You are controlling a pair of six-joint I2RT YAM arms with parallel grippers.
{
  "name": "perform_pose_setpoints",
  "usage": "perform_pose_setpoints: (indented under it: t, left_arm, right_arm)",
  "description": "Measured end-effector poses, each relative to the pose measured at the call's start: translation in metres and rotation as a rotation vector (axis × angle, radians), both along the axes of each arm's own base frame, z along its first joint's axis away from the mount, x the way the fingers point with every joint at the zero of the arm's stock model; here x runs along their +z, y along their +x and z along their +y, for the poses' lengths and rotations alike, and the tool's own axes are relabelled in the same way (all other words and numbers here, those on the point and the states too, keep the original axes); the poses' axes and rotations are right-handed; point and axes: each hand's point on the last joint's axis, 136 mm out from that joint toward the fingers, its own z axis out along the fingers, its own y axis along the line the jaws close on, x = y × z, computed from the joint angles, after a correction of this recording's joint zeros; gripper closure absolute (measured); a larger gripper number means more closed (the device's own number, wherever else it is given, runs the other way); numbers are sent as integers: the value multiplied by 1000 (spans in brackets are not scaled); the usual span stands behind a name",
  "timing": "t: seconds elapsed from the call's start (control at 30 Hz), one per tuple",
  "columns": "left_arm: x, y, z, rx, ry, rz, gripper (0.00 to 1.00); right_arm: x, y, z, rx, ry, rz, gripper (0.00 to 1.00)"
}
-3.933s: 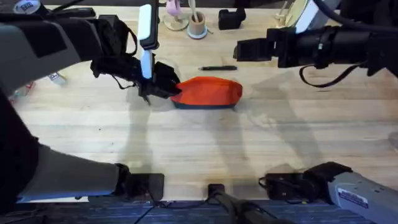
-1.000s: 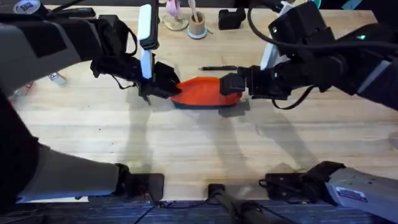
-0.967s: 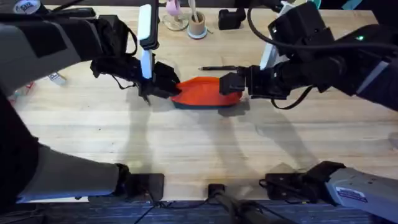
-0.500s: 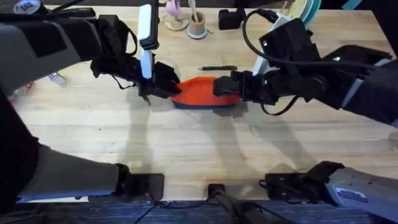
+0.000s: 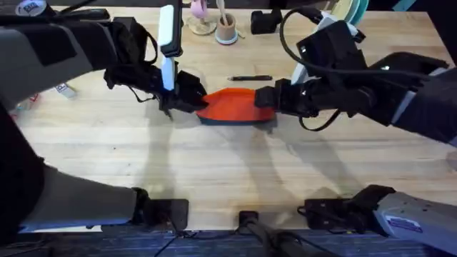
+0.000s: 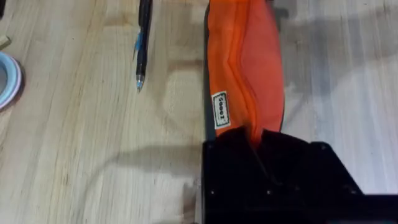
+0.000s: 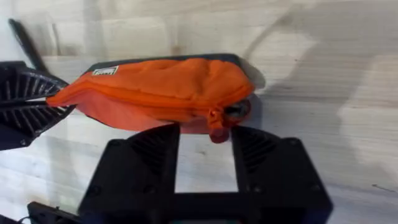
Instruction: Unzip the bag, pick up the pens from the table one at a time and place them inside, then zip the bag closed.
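Since half a second ago, your right tool (image 5: pixel 265 98) has slid back toward 3 o'clock along the bag (image 5: pixel 232 103), which lies mid-worktop (image 5: pixel 214 171). Its black fingers (image 7: pixel 144 155) stand spread apart, straddling the zipper pull (image 7: pixel 217 118) at the bag's 3 o'clock end. Your left tool (image 5: pixel 198 102) stays clenched on the pouch's 9 o'clock end. One dark pen (image 5: pixel 250 78) lies just beyond the bag at 12 o'clock, apart from it.
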Motion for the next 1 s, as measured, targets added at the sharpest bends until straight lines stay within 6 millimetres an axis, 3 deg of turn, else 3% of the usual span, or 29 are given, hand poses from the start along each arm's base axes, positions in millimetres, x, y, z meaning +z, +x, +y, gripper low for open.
perform_pose_setpoints:
  t: [0.27, 0.53, 1.0]
  left_arm:
    - [0, 0, 0, 0, 0, 1, 958]
    - [0, 0, 0, 0, 0, 0, 958]
    - [0, 0, 0, 1, 0, 1, 958]
  right_arm:
    - [-5, 1, -2, -11, -19, 9, 650]
    - [-8, 4, -9, -33, -52, 1, 953]
    - [-7, 2, -6, -18, -40, 7, 969]
